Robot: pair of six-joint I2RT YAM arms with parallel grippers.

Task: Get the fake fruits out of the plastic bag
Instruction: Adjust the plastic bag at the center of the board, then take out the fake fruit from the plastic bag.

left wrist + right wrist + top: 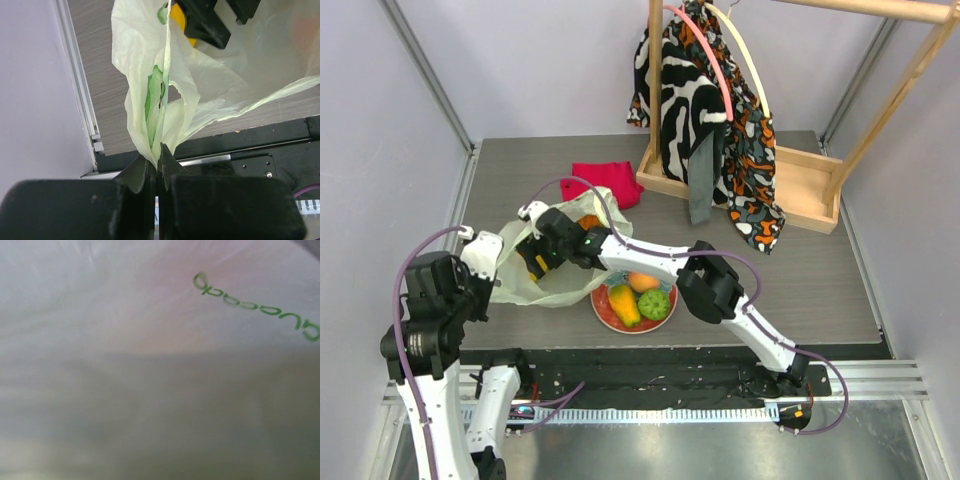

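Listing the table as I held it.

Item one: my left pincer, closed tight on a gathered fold of the plastic bag, at about eight o'clock of the bag in the overhead view. The film rose from the jaws in a taut pleat. I judged that was the purpose of the grip: that edge lifted so the mouth stood open to my other arm.

Item two: my right pincer, reaching in from four o'clock and pushed into that mouth. Its own camera showed only pale film and green lettering, so I could not tell how wide its jaws stood or whether anything lay between them.

Item three: fake fruits already out, three on a red plate just beside the bag at four o'clock: a yellow-orange mango, a peach and a green round one. I judged they were set there to stay clear of the film.

Item four: an orange shape at the bag's twelve o'clock edge, probably a fruit left inside.

Item five, not of the job: a red cloth near the bag at one o'clock, and a wooden rack with a patterned garment at two o'clock.
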